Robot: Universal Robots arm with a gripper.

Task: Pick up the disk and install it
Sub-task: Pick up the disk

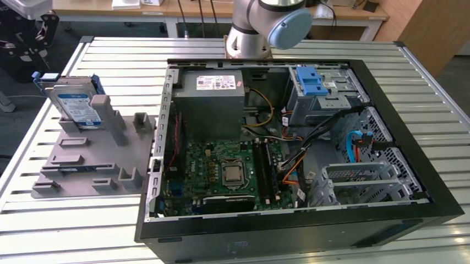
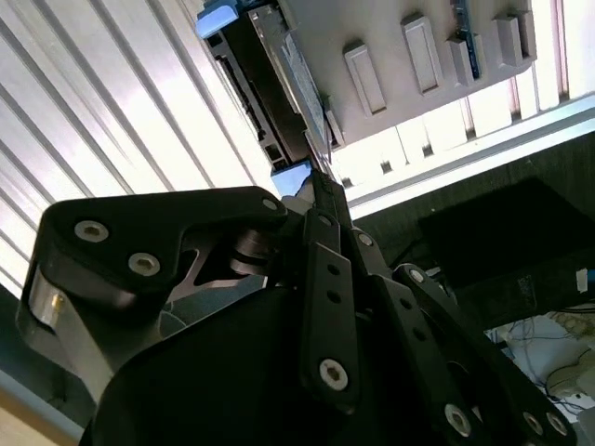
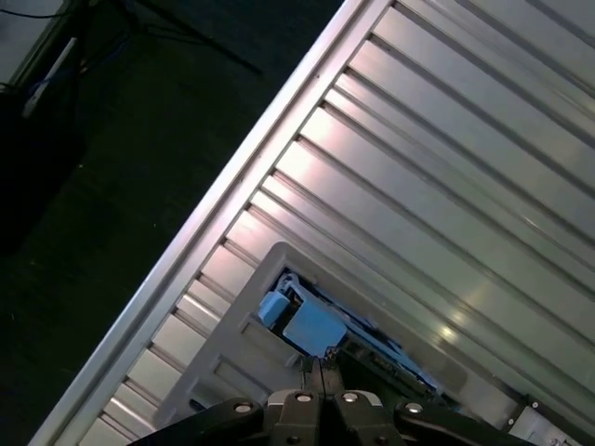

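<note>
Your pincer [image 3: 321, 365] has its two fingers pressed together with nothing between them. In both wrist views its tip [image 2: 321, 183] sits just beside the blue rail at the end of the disk [image 3: 311, 325]; you cannot tell whether it touches.

The disk [image 1: 77, 107] stands on edge, leaning slightly, in the grey holder [image 1: 88, 159] at the exterior view's left, its white-and-blue label facing the camera. The holder lies on the slatted metal surface [image 1: 74, 220], just beside the open computer case [image 1: 294, 234].

Inside the case, at the far side toward the exterior view's right, you can see the metal drive bay [image 1: 331, 96] with a blue latch [image 1: 312, 82] on top. The arm [image 1: 264, 22] rises behind the case.
</note>
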